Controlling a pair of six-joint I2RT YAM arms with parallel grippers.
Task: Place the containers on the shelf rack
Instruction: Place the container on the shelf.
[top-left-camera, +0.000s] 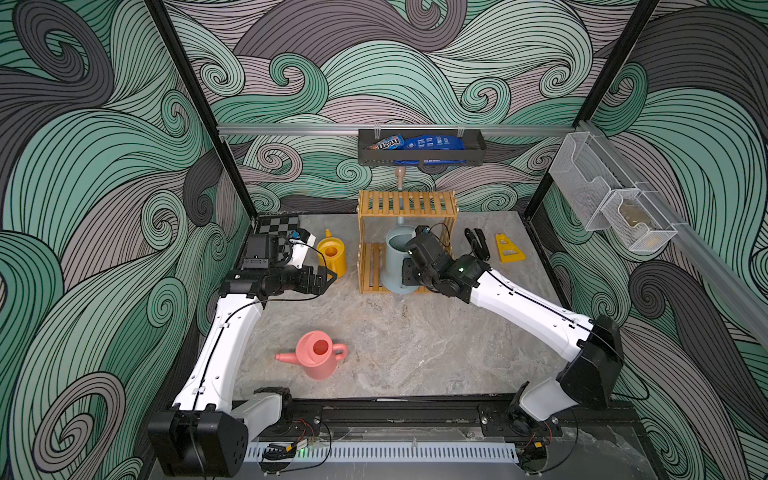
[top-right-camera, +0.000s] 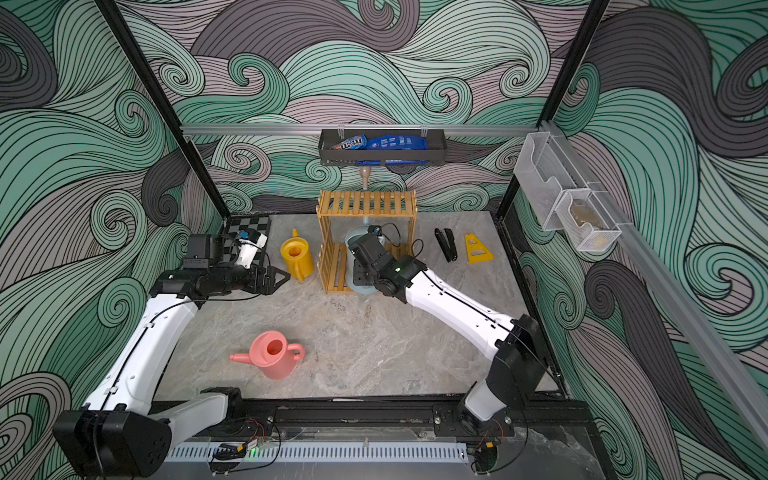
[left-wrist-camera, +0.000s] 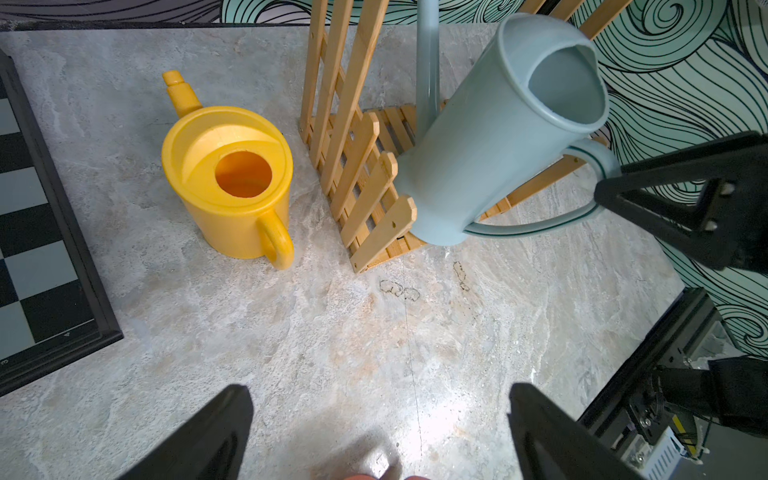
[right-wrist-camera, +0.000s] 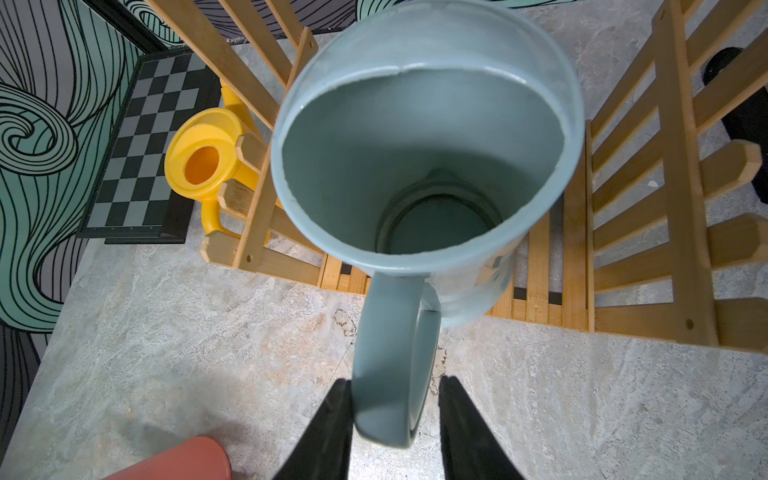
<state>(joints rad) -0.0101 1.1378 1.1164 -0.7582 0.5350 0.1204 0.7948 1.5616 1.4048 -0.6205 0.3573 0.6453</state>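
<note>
While the blue can (top-left-camera: 395, 259) already stands on the lower tier of the shelf rack (top-left-camera: 407, 203), at 12 o'clock of the surface (top-left-camera: 415, 353) in both top views, I judge the task about one third done. The yellow can (top-left-camera: 332, 255) at 10 o'clock and the pink can (top-left-camera: 318, 357) at 7 o'clock are not yet placed.

The blue can is upright. Its long spout rises toward 12 o'clock, past the top tier, and its handle points to 5 o'clock. The pink spout points to 9 o'clock, the yellow one to 12 o'clock.

From the left wrist, the left gripper (left-wrist-camera: 380, 432) is wide open and empty.

From the right wrist, the right gripper (right-wrist-camera: 392, 386) stands narrow around the blue handle. Whether it presses the handle or only encloses it, I cannot tell. The can's base sits at the front edge of the tier.
</note>
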